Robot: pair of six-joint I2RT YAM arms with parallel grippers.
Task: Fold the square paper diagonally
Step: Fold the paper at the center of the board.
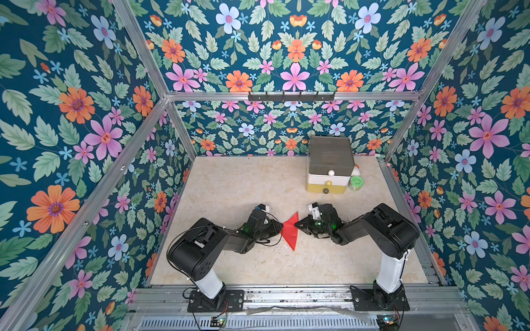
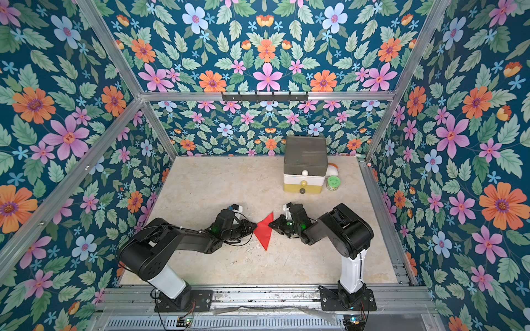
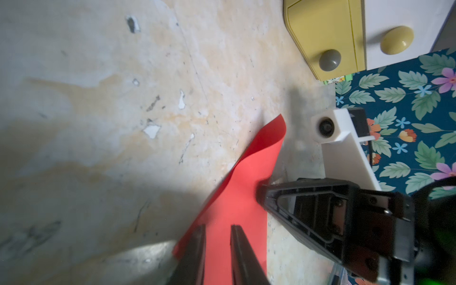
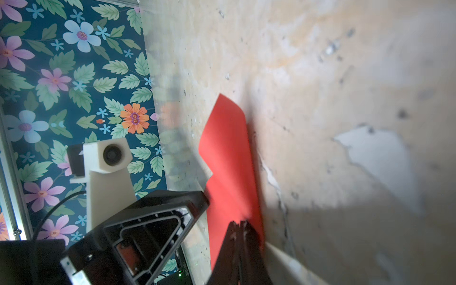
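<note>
Beige stone-pattern tabletop (image 1: 229,186) fills the lower centre of both top views. Just below frame centre, the left gripper (image 3: 218,227) stands narrowly parted with red showing through the gap, while the right gripper (image 4: 239,223) is clenched on the sheet's edge. The square paper (image 1: 291,230), triangular in outline and curling upward, sits between both tips.

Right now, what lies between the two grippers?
Only the red paper: in both top views it fills the gap from the left gripper to the right gripper.
</note>
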